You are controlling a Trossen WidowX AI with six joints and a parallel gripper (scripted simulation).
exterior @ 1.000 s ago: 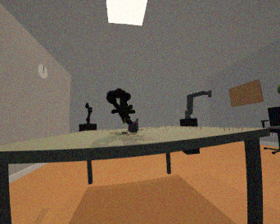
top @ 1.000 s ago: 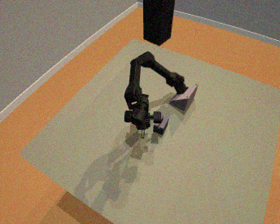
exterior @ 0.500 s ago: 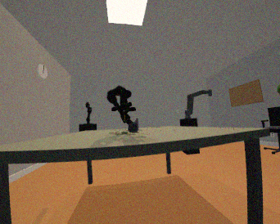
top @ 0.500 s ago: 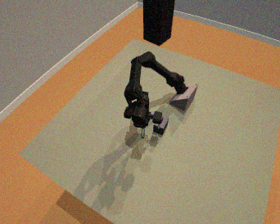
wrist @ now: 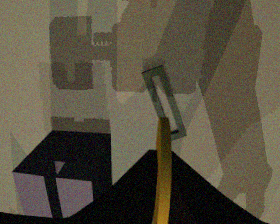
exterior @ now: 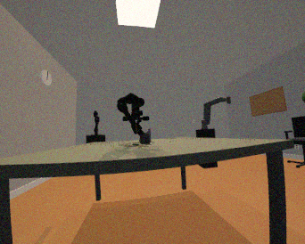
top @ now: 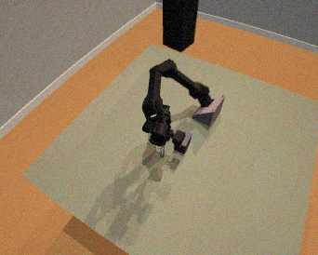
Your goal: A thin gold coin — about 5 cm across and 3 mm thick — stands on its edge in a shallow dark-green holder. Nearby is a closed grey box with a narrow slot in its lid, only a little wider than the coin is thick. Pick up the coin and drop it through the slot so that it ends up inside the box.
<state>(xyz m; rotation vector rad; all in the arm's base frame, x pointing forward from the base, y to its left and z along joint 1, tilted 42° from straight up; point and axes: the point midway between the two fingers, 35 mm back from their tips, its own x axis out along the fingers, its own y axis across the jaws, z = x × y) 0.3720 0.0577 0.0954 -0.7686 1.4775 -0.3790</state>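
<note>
Firstly, setting: pale olive table (top: pixel 242 186) with dark legs, orange floor (top: pixel 60 112), grey walls, ceiling light panel (exterior: pixel 137 12), wall clock (exterior: pixel 46 77); a second grey arm (exterior: pixel 211 113) stands beyond the table's far edge.

Item: gold coin (wrist: pixel 163 178), thin, seen edge-on, shiny yellow, clamped between the jaws (top: pixel 161 151), which are nearly closed on it; it is held off the table.

Item: dark-green holder (wrist: pixel 164 100), a narrow rectangular frame, vacant, lying on the table just beyond the coin's far tip.

Item: grey box (wrist: pixel 53 187), dark lid, to the jaws' left in the wrist view, near them.
</note>
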